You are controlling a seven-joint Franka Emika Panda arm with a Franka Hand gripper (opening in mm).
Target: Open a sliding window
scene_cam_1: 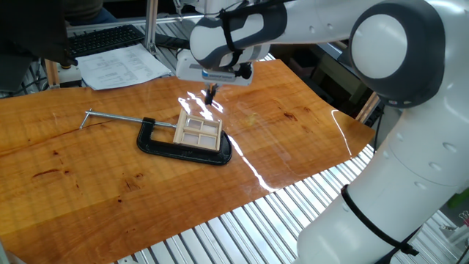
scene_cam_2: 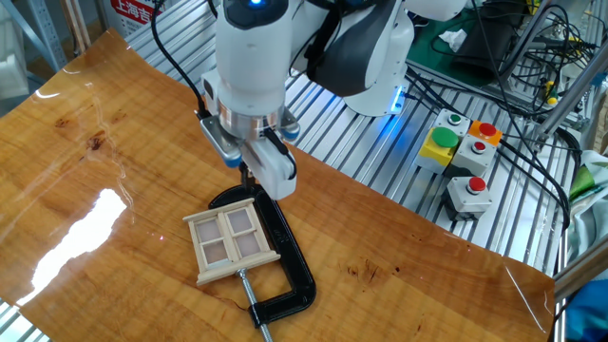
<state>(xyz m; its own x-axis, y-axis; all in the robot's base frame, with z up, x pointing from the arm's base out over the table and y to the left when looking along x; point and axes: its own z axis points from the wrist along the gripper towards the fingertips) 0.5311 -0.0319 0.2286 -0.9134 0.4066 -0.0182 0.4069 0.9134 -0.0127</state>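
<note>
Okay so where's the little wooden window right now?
The sliding window lies mid-table, held in the black C-clamp, just below the hand in one fixed view.

You have a black C-clamp (scene_cam_1: 183,149) on the wooden table (scene_cam_1: 88,176); papers (scene_cam_1: 121,67), keyboard (scene_cam_1: 106,38), button boxes (scene_cam_2: 464,157) lie beyond it.

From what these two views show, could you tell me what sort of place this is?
Most likely a robotics lab or workshop: a wooden table on aluminium rails, a box of coloured push buttons with loose cables, and a keyboard with papers behind.
</note>
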